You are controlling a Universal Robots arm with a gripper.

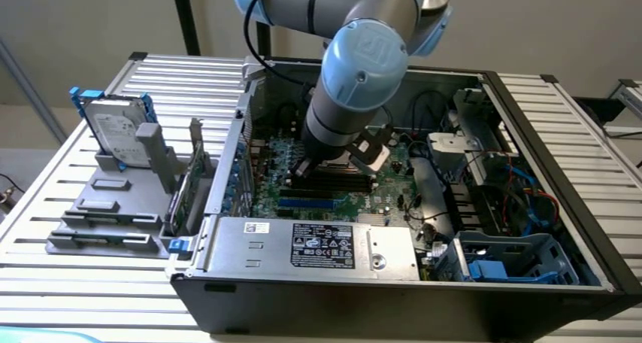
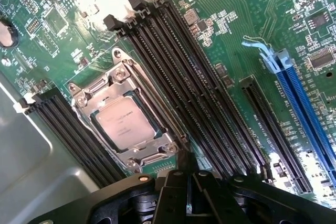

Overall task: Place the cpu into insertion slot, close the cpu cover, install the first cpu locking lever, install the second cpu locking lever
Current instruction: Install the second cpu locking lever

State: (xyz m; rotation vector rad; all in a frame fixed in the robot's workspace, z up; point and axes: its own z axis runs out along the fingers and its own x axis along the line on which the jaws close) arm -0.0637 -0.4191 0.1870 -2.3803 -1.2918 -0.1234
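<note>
Exterior cam sits high and back, looking down into the open computer case [image 1: 422, 283] on the slatted table [image 1: 60, 283]. Wrist cam rides the arm, staring close and slantwise down at the motherboard [image 2: 236, 40]. Both catch the black memory slots [image 2: 199, 103].

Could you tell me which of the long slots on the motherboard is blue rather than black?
The blue slot beside the shorter black expansion slot; the memory slots by the cpu are all black.

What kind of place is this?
Probably a robotics lab or test bench for computer assembly: an open desktop computer case lies on a slatted metal table, under a robot arm reaching toward its motherboard.
</note>
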